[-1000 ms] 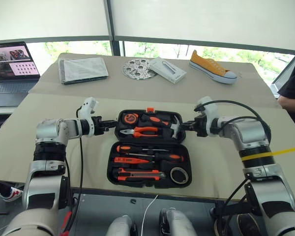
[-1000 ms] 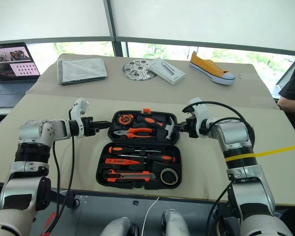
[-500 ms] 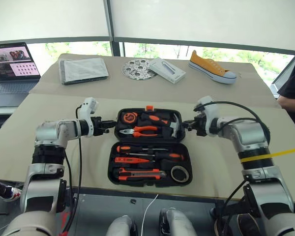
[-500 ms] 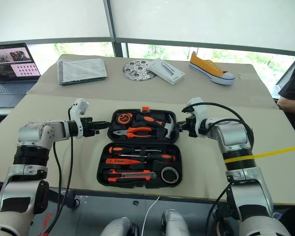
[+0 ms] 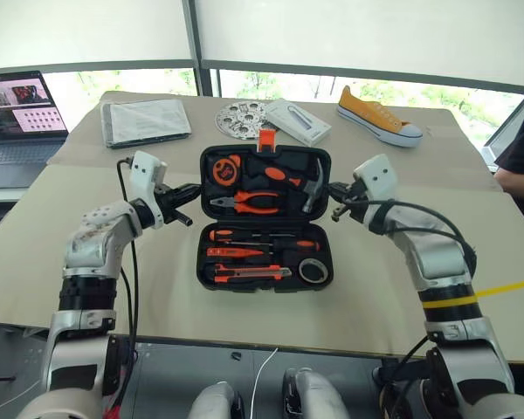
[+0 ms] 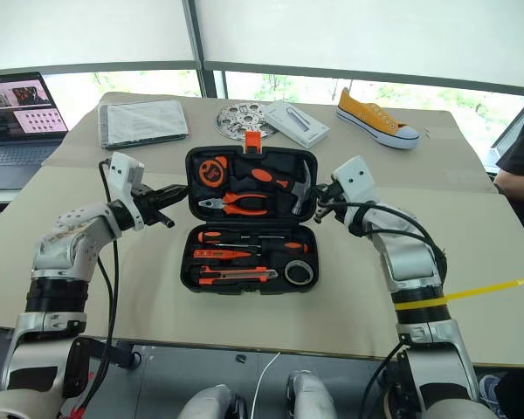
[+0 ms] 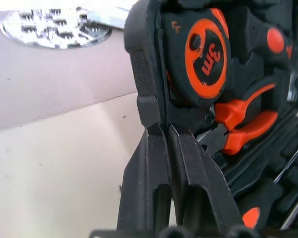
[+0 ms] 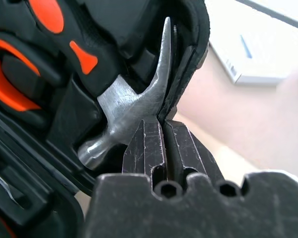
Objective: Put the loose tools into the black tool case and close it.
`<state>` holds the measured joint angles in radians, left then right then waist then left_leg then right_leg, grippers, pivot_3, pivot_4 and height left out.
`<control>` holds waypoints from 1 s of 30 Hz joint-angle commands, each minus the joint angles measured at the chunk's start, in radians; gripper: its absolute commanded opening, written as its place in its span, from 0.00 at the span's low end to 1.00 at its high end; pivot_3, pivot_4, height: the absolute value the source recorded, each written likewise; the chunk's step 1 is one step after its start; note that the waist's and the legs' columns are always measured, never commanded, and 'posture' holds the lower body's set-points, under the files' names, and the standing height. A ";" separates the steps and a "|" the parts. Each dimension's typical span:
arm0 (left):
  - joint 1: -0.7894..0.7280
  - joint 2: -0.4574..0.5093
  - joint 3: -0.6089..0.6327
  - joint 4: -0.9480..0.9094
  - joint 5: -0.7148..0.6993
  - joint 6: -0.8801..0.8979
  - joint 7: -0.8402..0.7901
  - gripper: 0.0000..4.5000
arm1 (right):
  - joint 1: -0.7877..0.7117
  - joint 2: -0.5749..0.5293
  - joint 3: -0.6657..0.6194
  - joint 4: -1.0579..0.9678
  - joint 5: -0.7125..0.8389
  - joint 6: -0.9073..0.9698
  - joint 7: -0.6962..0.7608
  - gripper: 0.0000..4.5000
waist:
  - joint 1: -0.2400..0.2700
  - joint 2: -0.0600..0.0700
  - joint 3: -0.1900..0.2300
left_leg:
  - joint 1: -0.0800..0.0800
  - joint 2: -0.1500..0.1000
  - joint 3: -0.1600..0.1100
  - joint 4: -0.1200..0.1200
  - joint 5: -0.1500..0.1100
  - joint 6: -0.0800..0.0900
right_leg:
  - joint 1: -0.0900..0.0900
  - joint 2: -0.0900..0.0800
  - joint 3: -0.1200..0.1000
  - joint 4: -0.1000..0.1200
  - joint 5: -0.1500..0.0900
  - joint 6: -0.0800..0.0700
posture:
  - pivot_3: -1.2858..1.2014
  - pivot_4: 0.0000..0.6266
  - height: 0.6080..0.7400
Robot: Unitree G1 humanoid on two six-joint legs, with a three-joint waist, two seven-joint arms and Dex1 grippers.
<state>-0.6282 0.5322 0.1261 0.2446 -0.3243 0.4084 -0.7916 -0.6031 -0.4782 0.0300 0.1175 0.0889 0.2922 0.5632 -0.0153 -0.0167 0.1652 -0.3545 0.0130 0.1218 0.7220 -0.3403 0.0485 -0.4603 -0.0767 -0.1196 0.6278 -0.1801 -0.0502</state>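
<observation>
Both grippers pinch the lid of the black tool case (image 5: 264,218). The left gripper (image 5: 189,191) clamps one lid edge, the right gripper (image 5: 334,188) the opposite. The lid stands half raised.

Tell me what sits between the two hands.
The raised lid of the case, holding tape measure, pliers and hammer, spans from left hand to right hand in the eye views.

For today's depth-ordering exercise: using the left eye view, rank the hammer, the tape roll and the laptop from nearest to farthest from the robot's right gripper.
1. Hammer: in the raised lid, right beside the right gripper.
2. Tape roll: in the case's lower half, at its right end.
3. Laptop: far across the table, at the left edge.
</observation>
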 commanded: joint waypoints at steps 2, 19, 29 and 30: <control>0.101 0.006 -0.037 -0.109 0.099 -0.218 0.034 0.00 | 0.122 -0.012 0.024 -0.062 -0.069 -0.217 -0.011 0.01 | 0.001 0.000 0.000 | 0.002 0.000 0.000 -0.002 0.000 0.000 | 0.002 0.000 0.000 -0.001 0.000 0.000 | 0.52 0.24 0.94; 0.631 0.261 0.295 -0.610 -0.261 0.146 -0.077 0.57 | 0.554 -0.376 -0.272 -0.503 0.316 -0.065 0.358 0.73 | 0.004 -0.003 0.000 | 0.016 0.005 0.004 -0.007 0.003 -0.001 | 0.004 -0.004 0.020 0.002 -0.007 0.005 | 0.52 0.24 0.94; 0.242 0.435 -0.037 -0.027 0.021 -0.132 -0.369 0.34 | 0.679 -0.479 -0.118 -0.594 0.280 -0.087 0.555 0.51 | 0.049 -0.004 -0.001 | 0.016 0.001 0.005 -0.008 0.001 0.002 | 0.005 0.001 0.019 0.001 -0.009 0.004 | 0.52 0.24 0.94; 0.153 0.400 -0.088 0.051 0.067 -0.181 -0.376 0.26 | 0.658 -0.467 -0.079 -0.598 0.263 -0.076 0.545 0.43 | 0.052 -0.005 -0.001 | 0.016 0.002 0.005 -0.009 0.001 0.002 | 0.004 -0.001 0.021 0.000 -0.009 0.005 | 0.52 0.24 0.94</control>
<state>-0.3689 0.9636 0.1186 0.1862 -0.3442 0.3418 -1.1386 0.0831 -0.9538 -0.0903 -0.4475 0.3846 0.2276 1.1119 0.0369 -0.0213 0.1644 -0.3389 0.0142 0.1279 0.7138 -0.3402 0.0518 -0.4558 -0.0766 -0.0988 0.6283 -0.1886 -0.0454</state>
